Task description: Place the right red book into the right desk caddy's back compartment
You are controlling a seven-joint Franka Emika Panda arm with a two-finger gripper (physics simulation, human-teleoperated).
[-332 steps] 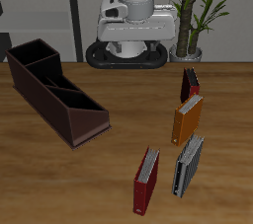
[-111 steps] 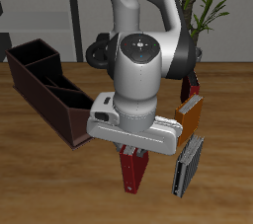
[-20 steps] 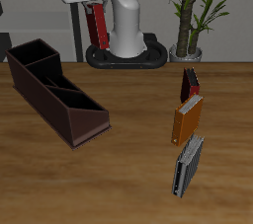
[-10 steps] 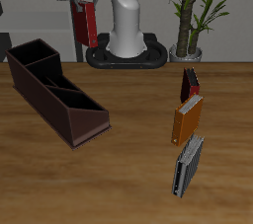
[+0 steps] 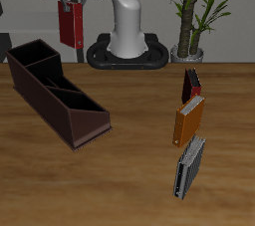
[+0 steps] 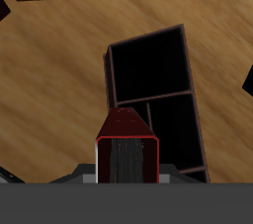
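High over the table's back, my gripper point(image 5: 70, 4) is shut on the right red book point(image 5: 70, 24), which hangs upright below it. The book is above and a little behind the far end of the right desk caddy point(image 5: 72, 117), a long dark maroon box with dividers. Its back compartment point(image 5: 30, 59) is the large open one at that far end. In the wrist view the red book point(image 6: 126, 147) shows end-on with dark grey pages, and the caddy point(image 6: 197, 121) lies below it with the large compartment point(image 6: 148, 65) just beyond the book's end.
Three other books stand in a row toward the table's other side: a maroon-black one point(image 5: 191, 84), an orange one point(image 5: 189, 119) and a grey-black one point(image 5: 189, 166). A potted plant point(image 5: 191, 16) and the robot's base point(image 5: 127, 53) are at the back.
The gripper has carried the red book sideways over the last second, from beside the robot's column to above the caddy's far end. The caddy and other books have not moved.
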